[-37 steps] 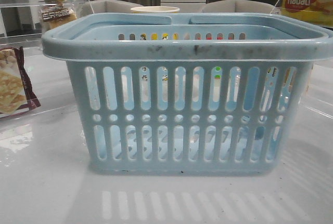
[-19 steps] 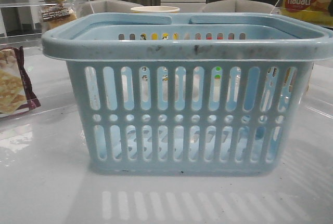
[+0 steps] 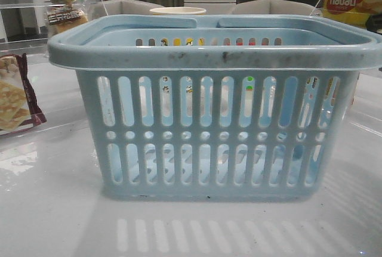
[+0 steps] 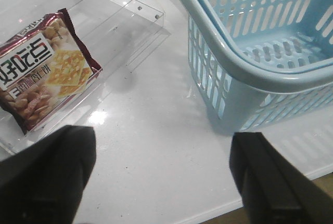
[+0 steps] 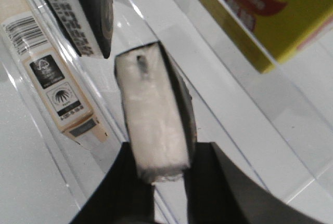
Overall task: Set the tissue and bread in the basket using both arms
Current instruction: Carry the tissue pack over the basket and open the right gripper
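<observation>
On the white table (image 3: pixel 54 221), dead centre before me, stands the basket (image 3: pixel 215 132), upright, its scuffed rim level and both handles folded down along the top. Through its slots I see no tissue or bread inside.

At about ten o'clock from the basket, at the left edge of the front view, is a maroon-edged cracker packet (image 3: pixel 13 93); my left wrist camera shows it propped up on a clear acrylic stand (image 4: pixel 130 31), just beside the basket's corner but not touching it. Farther back, near eleven o'clock, the bread (image 3: pixel 64 18) sits in its clear wrapper on a clear shelf, its dark label with white print facing me. At one o'clock, behind the basket's right end, is a yellow nabati box (image 3: pixel 353 2).

My left gripper (image 4: pixel 161 180) hangs over bare table between the cracker packet and the basket, its two dark fingers (image 4: pixel 276 182) spread wide with nothing between them.

My right gripper (image 5: pixel 158 169) is clenched on the tissue (image 5: pixel 153 117), a small white pack with black edges, its end pinched between my dark fingers (image 5: pixel 221 193). It is held above a clear shelf, the yellow box close by on one side and a beige barcoded carton (image 5: pixel 52 78) on the other. A second black-and-white pack (image 5: pixel 78 11) lies just beyond the one I hold.
</observation>
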